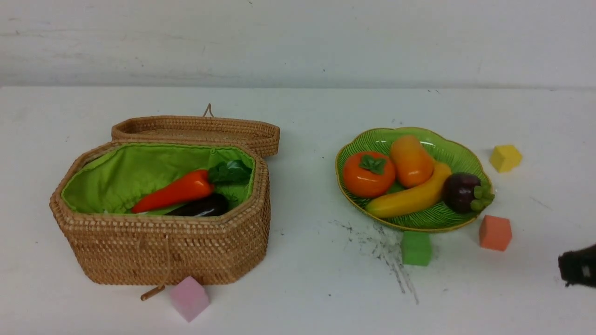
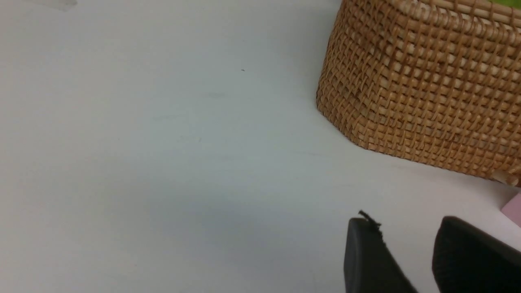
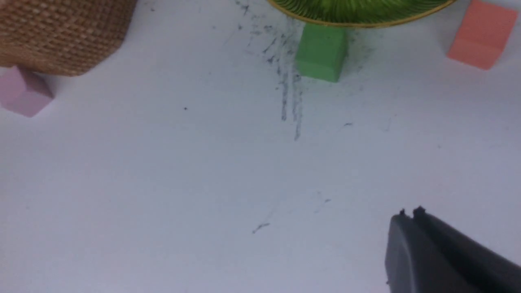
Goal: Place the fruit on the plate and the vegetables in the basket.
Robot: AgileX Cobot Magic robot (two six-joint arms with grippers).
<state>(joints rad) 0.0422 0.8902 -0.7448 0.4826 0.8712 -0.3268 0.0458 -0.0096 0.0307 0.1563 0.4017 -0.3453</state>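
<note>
Right claw [image 3: 409,215] pressed closed, white table [image 1: 298,302] — dark scuffs [image 1: 386,251]

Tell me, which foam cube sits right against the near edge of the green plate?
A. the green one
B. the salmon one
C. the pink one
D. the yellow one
A. The green cube sits tucked at the plate's near rim, while the yellow cube and salmon cube lie off to its side and the pink cube sits by the basket.
</note>
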